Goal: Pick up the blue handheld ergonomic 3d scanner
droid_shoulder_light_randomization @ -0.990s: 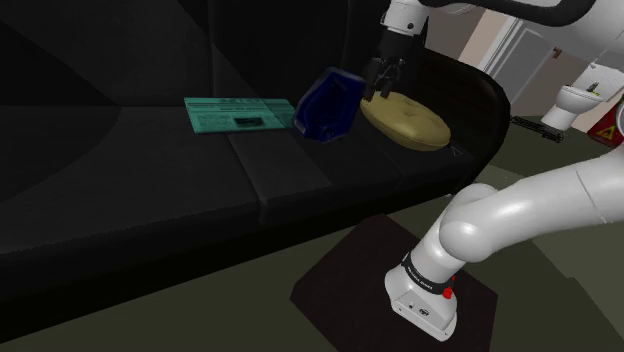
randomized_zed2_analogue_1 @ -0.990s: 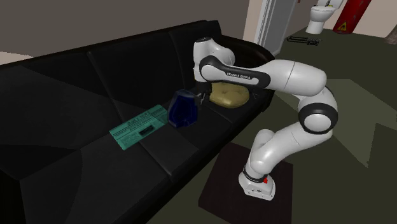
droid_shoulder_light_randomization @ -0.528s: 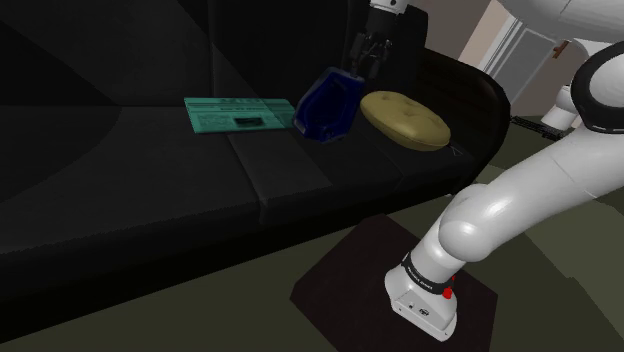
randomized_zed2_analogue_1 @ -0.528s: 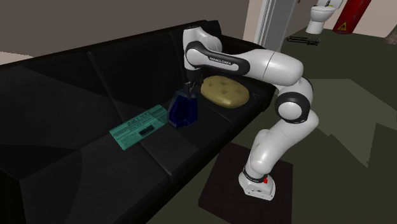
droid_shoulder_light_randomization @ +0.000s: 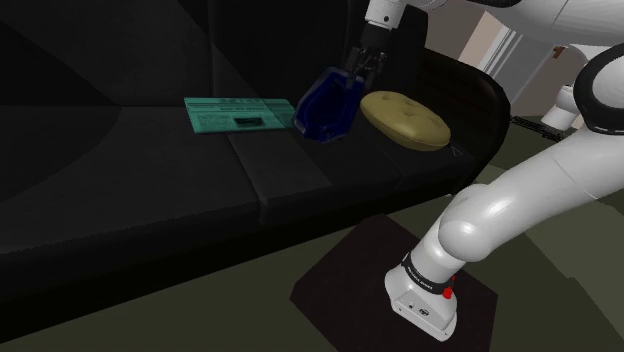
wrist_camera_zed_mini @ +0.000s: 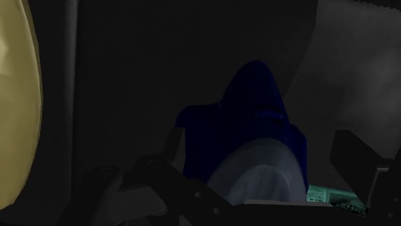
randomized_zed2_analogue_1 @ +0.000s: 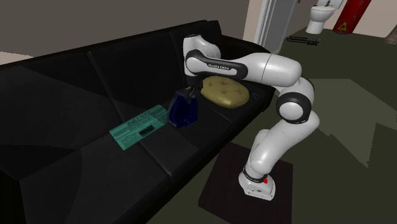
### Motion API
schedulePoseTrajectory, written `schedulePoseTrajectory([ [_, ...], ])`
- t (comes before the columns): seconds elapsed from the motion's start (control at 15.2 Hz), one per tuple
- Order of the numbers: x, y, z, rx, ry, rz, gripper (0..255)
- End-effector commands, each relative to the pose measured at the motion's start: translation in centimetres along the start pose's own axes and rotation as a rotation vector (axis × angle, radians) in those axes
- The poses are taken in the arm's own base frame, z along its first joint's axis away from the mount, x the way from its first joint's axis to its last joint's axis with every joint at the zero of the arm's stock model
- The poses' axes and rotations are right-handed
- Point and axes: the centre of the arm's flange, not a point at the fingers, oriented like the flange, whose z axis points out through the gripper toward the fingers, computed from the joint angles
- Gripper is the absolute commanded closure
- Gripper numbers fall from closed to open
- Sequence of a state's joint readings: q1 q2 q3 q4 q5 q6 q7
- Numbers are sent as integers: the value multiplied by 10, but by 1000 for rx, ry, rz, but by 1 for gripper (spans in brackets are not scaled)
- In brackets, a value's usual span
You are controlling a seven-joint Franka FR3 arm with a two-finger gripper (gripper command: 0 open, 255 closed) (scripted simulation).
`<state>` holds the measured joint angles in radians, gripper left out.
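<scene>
A long black sofa (droid_shoulder_light_randomization: pixel 150 165) takes up most of the scene, and its seat is the work surface. A dark olive floor (randomized_zed2_analogue_1: pixel 356 127) spreads in front of it. The white Franka arm (droid_shoulder_light_randomization: pixel 520 200) rises from a dark square stand (droid_shoulder_light_randomization: pixel 345 275) on that floor and arches over the seat towards the backrest. Past the sofa's end, a pale doorway opens on a lighter space with a white toilet (randomized_zed2_analogue_1: pixel 316 16) and a red object with a yellow warning sign (randomized_zed2_analogue_1: pixel 348 18).

Three things lie in a row on the seat. A round olive-yellow cushion (droid_shoulder_light_randomization: pixel 405 120) sits nearest the sofa's arm, a flat teal printed sheet (droid_shoulder_light_randomization: pixel 238 113) lies further along, and the blue scanner (droid_shoulder_light_randomization: pixel 325 105) stands between them, just beside each. The scanner is upright and rests on the seat, its narrow top pointing up.

The black gripper (droid_shoulder_light_randomization: pixel 356 72) points downward at the scanner's upper edge. In the wrist view its two fingers stand well apart, with the scanner's blue body rising between them. Whether either finger touches the scanner cannot be told, and nothing is clasped.

As a judgement, the approach looks nearly finished: the hand is lined up over the scanner and spread wide enough to take it. What remains is to settle the fingers around the body, close them and lift the scanner off the seat. The tapered, rounded shell may let a high pinch slip.
</scene>
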<state>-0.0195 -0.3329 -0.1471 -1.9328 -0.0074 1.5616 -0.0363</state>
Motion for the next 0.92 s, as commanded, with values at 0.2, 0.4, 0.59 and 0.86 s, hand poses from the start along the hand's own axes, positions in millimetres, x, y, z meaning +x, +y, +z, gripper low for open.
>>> schedulePoseTrajectory([
  [0.2, 1, 0, 1, 0, 0, 0, 255],
  [0.4, 1, 0, 1, 0, 0, 0, 255],
  [0.59, 1, 0, 2, 0, 0, 0, 255],
  [0.86, 0, -1, -19, 0, 0, 0, 255],
])
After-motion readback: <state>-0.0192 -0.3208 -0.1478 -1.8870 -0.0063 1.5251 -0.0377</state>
